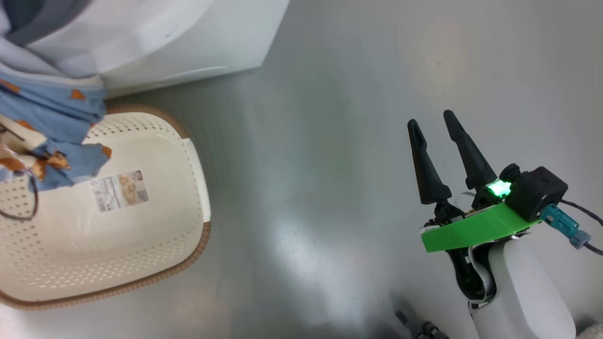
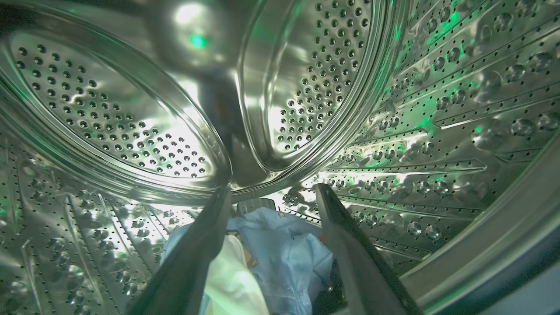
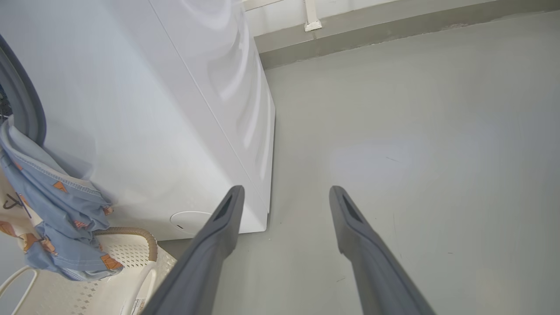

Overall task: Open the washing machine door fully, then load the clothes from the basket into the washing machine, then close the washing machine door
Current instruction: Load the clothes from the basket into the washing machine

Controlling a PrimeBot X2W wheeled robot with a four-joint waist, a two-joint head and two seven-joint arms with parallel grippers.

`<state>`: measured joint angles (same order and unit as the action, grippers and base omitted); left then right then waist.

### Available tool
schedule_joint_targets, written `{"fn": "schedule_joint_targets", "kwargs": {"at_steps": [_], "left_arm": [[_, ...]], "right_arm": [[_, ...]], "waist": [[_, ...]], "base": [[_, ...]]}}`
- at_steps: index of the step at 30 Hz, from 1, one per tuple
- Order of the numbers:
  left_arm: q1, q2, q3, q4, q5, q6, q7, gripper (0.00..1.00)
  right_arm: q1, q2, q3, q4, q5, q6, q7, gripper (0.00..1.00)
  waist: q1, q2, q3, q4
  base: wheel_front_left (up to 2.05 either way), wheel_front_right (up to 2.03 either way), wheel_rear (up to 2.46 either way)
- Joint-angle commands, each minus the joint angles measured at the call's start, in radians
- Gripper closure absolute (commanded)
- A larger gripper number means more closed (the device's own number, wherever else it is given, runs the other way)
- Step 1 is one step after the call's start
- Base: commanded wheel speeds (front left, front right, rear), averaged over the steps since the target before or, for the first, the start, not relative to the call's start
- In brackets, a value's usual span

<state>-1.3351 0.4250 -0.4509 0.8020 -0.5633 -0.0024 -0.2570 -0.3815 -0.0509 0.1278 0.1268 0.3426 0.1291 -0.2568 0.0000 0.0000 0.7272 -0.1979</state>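
1. The left gripper [image 2: 273, 188] is deep inside the shiny steel drum [image 2: 109, 109] of the washing machine [image 1: 188, 42]. Its two fingers stand wide apart and hold nothing.
2. Just under those fingers lie some of the clothes [image 2: 284, 253], blue with a cream piece, on the bottom of the drum. Wide jaws fit a hand that reaches for cloth, so this looks like the unloading step.
3. Not all the clothes are inside. A blue part with little orange bears hangs out of the machine's mouth, over the grey rubber ring [image 3: 26, 109], and dangles above the basket [image 1: 155, 235]. I cannot tell if this hanging part is joined to the pile in the drum, because the view is cut off there.
4. The basket sits on the floor [image 1: 330, 141] right in front of the machine. It is probably that close so the clothes have only a short way to go. Its bottom is mostly bare, and the sticker [image 1: 120, 189] shows.
5. The right gripper [image 1: 430, 118] is off to the side above the floor, well apart from the basket. Its fingers are wide too and hold nothing. It seems to wait there so the left arm has room.
6. The hanging cloth needs to come out next. If it stays over the ring, the door could pinch it when it shuts.
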Motion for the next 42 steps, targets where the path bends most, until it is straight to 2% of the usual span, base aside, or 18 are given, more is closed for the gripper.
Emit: {"fn": "schedule_joint_targets", "kwargs": {"at_steps": [1,20,35,42], "left_arm": [[0.021,0.038,0.029,-0.033,0.006,0.012,-0.005,0.0],[0.312,-0.029,0.142,-0.241,0.07,0.035,-0.005,0.0],[0.623,-0.078,0.289,-0.522,0.147,0.063,-0.005,0.0],[0.745,-0.11,0.357,-0.605,0.18,0.07,-0.005,0.0]], "right_arm": [[0.042,0.001,0.015,-0.015,-0.014,0.002,-0.005,0.0],[0.088,0.001,-0.019,0.006,-0.055,0.002,-0.005,0.0],[0.108,0.001,-0.026,0.005,-0.064,0.002,-0.005,0.0],[0.111,0.001,-0.026,0.006,-0.066,0.002,-0.005,0.0]], "waist": [[0.0,0.0,-0.022,0.018],[0.0,0.0,-0.154,0.093],[0.0,0.0,-0.186,0.113],[0.0,0.0,-0.188,0.119]], "base": [[0.0,0.0,0.0],[0.0,0.0,0.0],[0.0,0.0,0.0],[0.0,0.0,0.0]]}}
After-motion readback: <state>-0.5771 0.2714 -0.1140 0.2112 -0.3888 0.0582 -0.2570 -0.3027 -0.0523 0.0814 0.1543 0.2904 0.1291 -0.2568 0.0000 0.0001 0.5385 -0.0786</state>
